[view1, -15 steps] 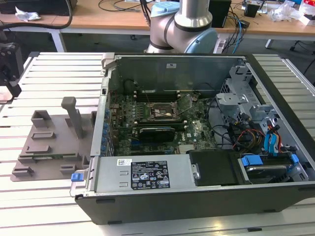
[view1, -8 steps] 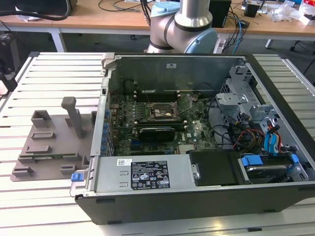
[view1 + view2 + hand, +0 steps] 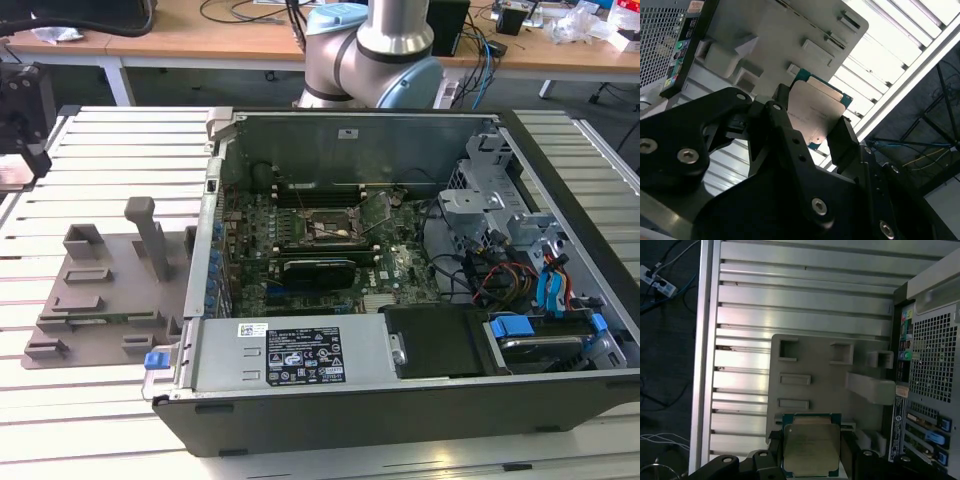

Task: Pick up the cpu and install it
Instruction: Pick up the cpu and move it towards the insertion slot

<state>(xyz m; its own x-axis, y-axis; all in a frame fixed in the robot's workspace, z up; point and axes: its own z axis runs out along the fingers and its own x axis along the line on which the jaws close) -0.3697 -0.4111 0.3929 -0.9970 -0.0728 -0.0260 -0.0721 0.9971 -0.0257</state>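
So, you're at the pick-up end of the job. In the second wrist view the jaws are closed on the cpu point(image 3: 815, 112), with a black finger point(image 3: 842, 137) against each of two opposite edges and the metal top facing the camera. The first wrist view looks at the same hold square-on, the cpu's point(image 3: 811, 447) green border just visible round the lid.

Behind it lies the grey tray point(image 3: 820, 365) with its raised blocks and slots. I'd judge the cpu is already off the tray, though neither wrist view lets you see the gap. Beyond the tray is the slatted desk point(image 3: 805, 290), and beside the tray stands the case point(image 3: 935, 350), its perforated back towards you.

The exterior view adds the far end of the job. There the case lies open, and on the board point(image 3: 300, 275) sits the socket point(image 3: 330, 228), well apart from the tray. I cannot tell whether its frame is swung clear.

Installing calls for carrying the cpu level over the case wall, matching its orientation to the socket, and setting it down flat without pressing.
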